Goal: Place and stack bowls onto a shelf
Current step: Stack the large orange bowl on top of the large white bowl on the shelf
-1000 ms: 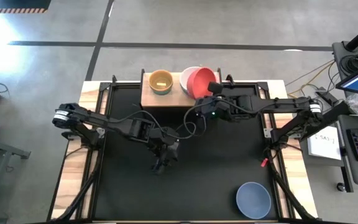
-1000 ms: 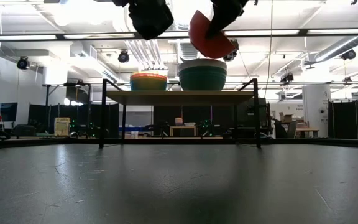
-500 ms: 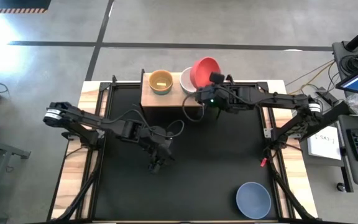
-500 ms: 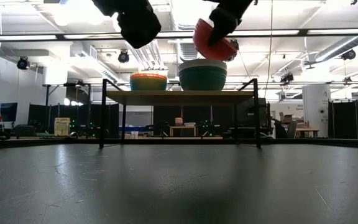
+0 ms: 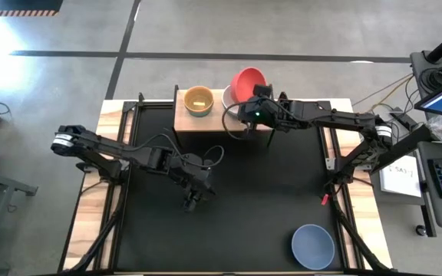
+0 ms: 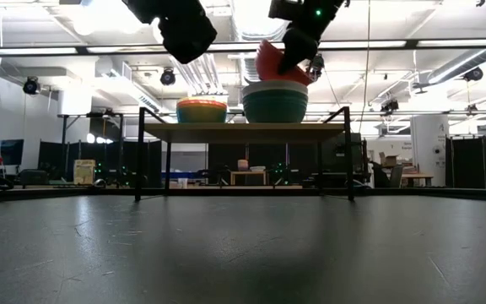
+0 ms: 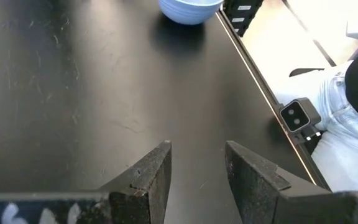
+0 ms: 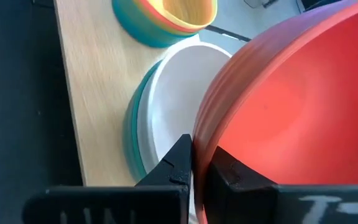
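The light-wood shelf (image 5: 215, 119) stands at the table's far edge. On it are a stack of small bowls with a yellow one on top (image 5: 199, 100) and a white bowl nested in a teal one (image 5: 231, 98). My right gripper (image 5: 256, 100) is shut on the red bowl (image 5: 250, 82) and holds it tilted over the white bowl (image 8: 173, 99). In the low view the red bowl (image 6: 277, 66) hangs just above the white-and-teal pair (image 6: 274, 103). My left gripper (image 5: 192, 201) hovers open over the table's middle. A periwinkle bowl (image 5: 313, 245) sits near the table's near right corner. My right gripper pinches the red bowl's rim (image 8: 199, 146), one finger (image 8: 179, 165) outside the wall and the other (image 8: 229, 171) inside. The bowl is tilted, its opening turned partly toward the gripper. Whether its low edge (image 6: 300, 80) touches the white bowl, I cannot tell.
The periwinkle bowl (image 7: 188, 9) also shows in the left wrist view, beyond the open fingers (image 7: 197, 168). Bare shelf board (image 8: 86, 81) lies beside the two stacks. The black tabletop (image 5: 267, 192) is bare between the arms. A small camera (image 7: 297, 115) stands at the table's edge.
My right gripper carried the red bowl toward the far edge and down, closer to the white bowl, keeping it tilted. My left gripper drifted a little toward the left edge, still open.
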Controlling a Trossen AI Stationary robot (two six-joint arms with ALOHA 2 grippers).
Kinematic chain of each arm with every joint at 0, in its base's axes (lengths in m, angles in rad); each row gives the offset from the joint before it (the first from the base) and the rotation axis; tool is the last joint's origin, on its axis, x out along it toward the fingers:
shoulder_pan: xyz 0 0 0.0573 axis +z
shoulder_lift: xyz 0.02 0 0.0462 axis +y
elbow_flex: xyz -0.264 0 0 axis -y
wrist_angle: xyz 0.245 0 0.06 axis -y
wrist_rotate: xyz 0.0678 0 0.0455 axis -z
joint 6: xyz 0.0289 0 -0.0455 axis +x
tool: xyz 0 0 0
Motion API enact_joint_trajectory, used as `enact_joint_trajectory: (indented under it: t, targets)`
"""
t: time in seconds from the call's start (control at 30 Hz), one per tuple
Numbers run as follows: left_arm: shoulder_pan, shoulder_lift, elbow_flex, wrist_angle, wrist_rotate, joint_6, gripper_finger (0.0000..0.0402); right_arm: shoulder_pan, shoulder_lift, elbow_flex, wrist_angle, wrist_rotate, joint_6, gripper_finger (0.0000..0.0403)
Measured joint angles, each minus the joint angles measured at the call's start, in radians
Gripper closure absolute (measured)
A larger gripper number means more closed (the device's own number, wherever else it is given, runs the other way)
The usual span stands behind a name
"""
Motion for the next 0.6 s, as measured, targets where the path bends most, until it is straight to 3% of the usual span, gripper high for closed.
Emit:
enact_joint_trajectory:
  t: [0.27, 0.6]
  targets:
    - [0.014, 0.000, 0.000, 0.000, -0.001, 0.001, 0.0270, 0.000, 0.005, 0.000, 0.009, -0.069, -0.048, 0.0366]
    - [0.017, 0.000, 0.000, 0.006, -0.001, 0.000, 0.0270, 0.000, -0.006, 0.000, 0.009, -0.065, -0.063, 0.0315]
